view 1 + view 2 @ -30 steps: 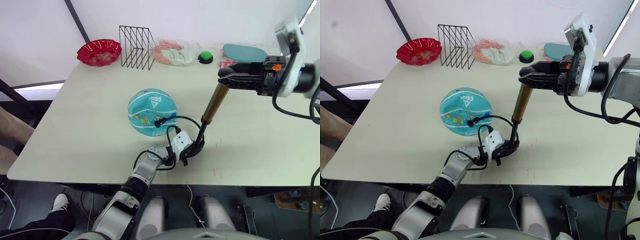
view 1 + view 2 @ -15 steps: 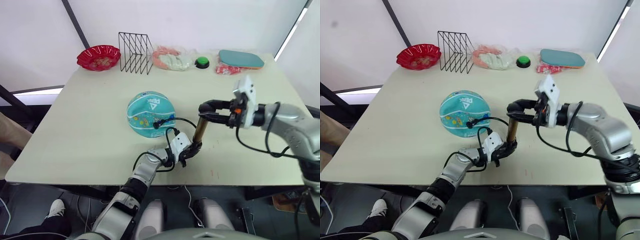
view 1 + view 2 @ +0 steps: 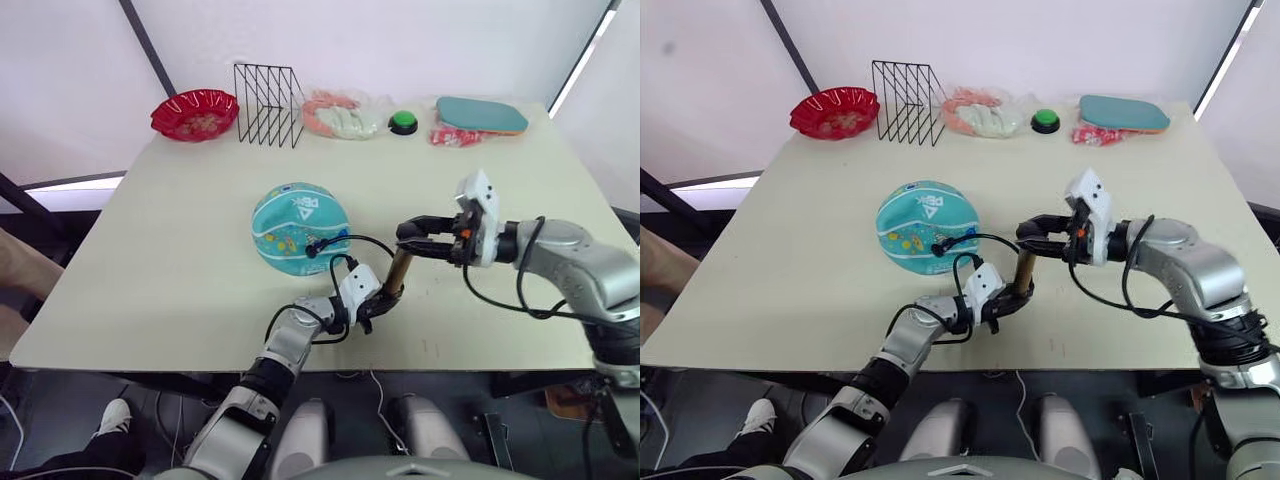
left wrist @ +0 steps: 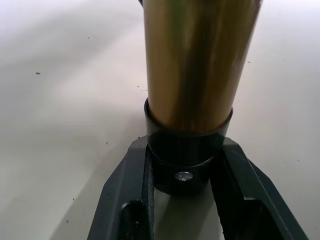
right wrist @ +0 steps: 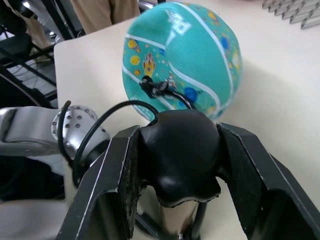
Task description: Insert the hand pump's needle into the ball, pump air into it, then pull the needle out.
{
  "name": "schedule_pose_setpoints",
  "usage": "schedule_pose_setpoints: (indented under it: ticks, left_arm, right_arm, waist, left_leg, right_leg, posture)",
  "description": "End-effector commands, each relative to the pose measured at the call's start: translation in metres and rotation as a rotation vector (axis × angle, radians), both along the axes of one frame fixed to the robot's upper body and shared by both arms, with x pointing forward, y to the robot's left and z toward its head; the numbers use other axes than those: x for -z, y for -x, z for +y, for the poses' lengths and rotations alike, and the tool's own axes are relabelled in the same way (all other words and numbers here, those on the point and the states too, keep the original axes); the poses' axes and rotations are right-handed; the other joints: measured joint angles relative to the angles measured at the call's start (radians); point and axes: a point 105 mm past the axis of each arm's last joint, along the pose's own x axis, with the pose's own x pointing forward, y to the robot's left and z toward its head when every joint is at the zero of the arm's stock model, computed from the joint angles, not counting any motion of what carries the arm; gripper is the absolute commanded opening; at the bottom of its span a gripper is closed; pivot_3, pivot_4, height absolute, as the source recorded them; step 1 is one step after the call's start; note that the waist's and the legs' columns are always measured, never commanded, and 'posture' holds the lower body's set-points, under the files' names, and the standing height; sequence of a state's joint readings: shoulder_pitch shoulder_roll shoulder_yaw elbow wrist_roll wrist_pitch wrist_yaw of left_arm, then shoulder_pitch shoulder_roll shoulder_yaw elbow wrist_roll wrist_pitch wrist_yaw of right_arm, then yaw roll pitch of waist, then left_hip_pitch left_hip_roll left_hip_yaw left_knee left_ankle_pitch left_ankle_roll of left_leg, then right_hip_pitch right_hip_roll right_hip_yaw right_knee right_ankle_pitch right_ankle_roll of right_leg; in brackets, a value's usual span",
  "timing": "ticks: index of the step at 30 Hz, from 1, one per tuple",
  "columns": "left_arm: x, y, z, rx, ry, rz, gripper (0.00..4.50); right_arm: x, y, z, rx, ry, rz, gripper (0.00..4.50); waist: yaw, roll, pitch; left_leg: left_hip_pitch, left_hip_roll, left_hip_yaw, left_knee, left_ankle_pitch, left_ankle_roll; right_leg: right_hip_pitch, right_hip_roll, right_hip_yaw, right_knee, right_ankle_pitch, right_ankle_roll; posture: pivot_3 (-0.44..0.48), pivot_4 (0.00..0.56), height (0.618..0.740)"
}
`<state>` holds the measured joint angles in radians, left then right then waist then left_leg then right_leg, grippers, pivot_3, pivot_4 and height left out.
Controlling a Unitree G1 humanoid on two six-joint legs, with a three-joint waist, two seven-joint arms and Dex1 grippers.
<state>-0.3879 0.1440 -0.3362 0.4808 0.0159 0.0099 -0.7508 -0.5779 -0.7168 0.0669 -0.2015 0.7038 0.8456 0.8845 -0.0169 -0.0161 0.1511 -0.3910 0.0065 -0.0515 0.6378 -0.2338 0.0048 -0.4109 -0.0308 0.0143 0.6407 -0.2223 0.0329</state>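
Standing nearly upright on the table (image 3: 150, 260), the hand pump (image 3: 399, 273) leans slightly toward one o'clock, its black end cap on the tabletop and its gold-bronze barrel rising to the black T-handle. The left gripper (image 3: 372, 303) has its two fingers (image 4: 125, 200) closed on that end cap, one on each side. The right gripper (image 3: 412, 236) clamps the T-handle from the three o'clock side, its fingers (image 5: 107, 190) pressed against the rounded black knob. A thin black hose loops from the pump's base toward ten o'clock and ends at the needle (image 5: 150, 87), whose small black fitting sits against the skin of the ball (image 3: 298, 226); the pin itself is too small to tell apart. That teal ball rests on the table at about ten o'clock from the pump, just beside it. Along the far edge, from eleven to one o'clock, stand a red bowl (image 3: 194, 108), a black wire rack (image 3: 267, 91), a pink-and-white bundle (image 3: 340, 113), a green button (image 3: 403, 122) and a teal paddle (image 3: 480, 114).
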Motion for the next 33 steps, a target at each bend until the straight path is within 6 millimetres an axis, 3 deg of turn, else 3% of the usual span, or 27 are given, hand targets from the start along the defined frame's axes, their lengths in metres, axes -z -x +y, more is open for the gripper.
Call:
schedule_pose_setpoints:
  ticks: [1, 8, 11, 20, 24, 28, 31, 33]
  left_arm:
    - [0.029, 0.006, 0.022, -0.059, -0.065, 0.104, 1.04]
    - [0.031, 0.006, 0.024, -0.058, -0.071, 0.108, 1.04]
    - [0.031, 0.007, 0.024, -0.057, -0.072, 0.108, 1.04]
    - [0.03, 0.006, 0.022, -0.059, -0.068, 0.109, 1.04]
    - [0.029, 0.006, 0.022, -0.063, -0.067, 0.11, 1.04]
    - [0.028, 0.006, 0.022, -0.069, -0.061, 0.108, 1.04]
    - [0.027, 0.006, 0.022, -0.07, -0.06, 0.106, 1.04]
    - [0.026, 0.006, 0.024, -0.074, -0.059, 0.107, 1.04]
  right_arm:
    - [-0.059, 0.011, -0.014, -0.004, -0.052, -0.138, 1.85]
    - [-0.122, 0.02, -0.024, 0.024, -0.15, -0.227, 1.85]
    - [-0.122, 0.02, -0.024, 0.028, -0.136, -0.22, 1.85]
    - [0.001, 0.004, -0.003, 0.018, 0.024, 0.015, 1.85]
    - [0.036, 0.0, 0.002, 0.006, 0.051, 0.071, 1.85]
    - [0.095, 0.002, 0.008, -0.015, 0.117, 0.178, 1.85]
    - [0.108, 0.005, 0.012, -0.036, 0.127, 0.197, 1.85]
    - [0.105, 0.003, 0.013, -0.038, 0.118, 0.182, 1.85]
  waist:
    - [0.004, 0.0, 0.0]
    - [0.004, 0.0, 0.005]
    - [0.005, 0.0, 0.008]
    - [0.0, -0.007, 0.0]
    - [-0.003, -0.008, 0.0]
    - [-0.003, -0.009, -0.005]
    - [-0.005, -0.007, -0.009]
    - [-0.007, -0.01, -0.012]
  left_leg:
    - [-0.004, 0.0, -0.001, 0.0, 0.0, 0.0]
    - [-0.007, -0.001, -0.001, 0.0, 0.0, 0.001]
    - [-0.006, 0.0, -0.001, 0.001, 0.0, 0.001]
    - [0.0, 0.001, 0.0, 0.001, 0.0, 0.001]
    - [0.008, 0.002, 0.001, 0.0, 0.0, 0.001]
    - [0.01, 0.003, 0.001, 0.0, 0.0, 0.001]
    - [0.011, 0.003, 0.001, -0.001, 0.0, 0.001]
    - [0.011, 0.003, 0.002, -0.001, 0.0, 0.0]
  right_leg:
    - [-0.003, 0.0, 0.0, 0.0, 0.001, 0.002]
    - [-0.005, -0.001, -0.001, -0.001, 0.001, 0.002]
    - [-0.005, 0.0, -0.001, -0.001, 0.001, 0.002]
    - [0.0, 0.001, -0.001, 0.0, 0.0, 0.002]
    - [0.007, 0.001, 0.0, 0.0, -0.002, -0.002]
    - [0.007, 0.003, 0.0, 0.0, -0.002, -0.003]
    - [0.007, 0.004, 0.001, 0.0, -0.002, -0.003]
    - [0.008, 0.004, 0.001, 0.0, -0.002, -0.003]
  posture:
    - [0.0, 0.15, 0.74]
    - [0.0, 0.15, 0.74]
    - [0.0, 0.15, 0.74]
    - [0.0, 0.15, 0.74]
    - [0.0, 0.15, 0.74]
    - [0.0, 0.15, 0.74]
    - [0.0, 0.15, 0.74]
    - [0.0, 0.15, 0.74]
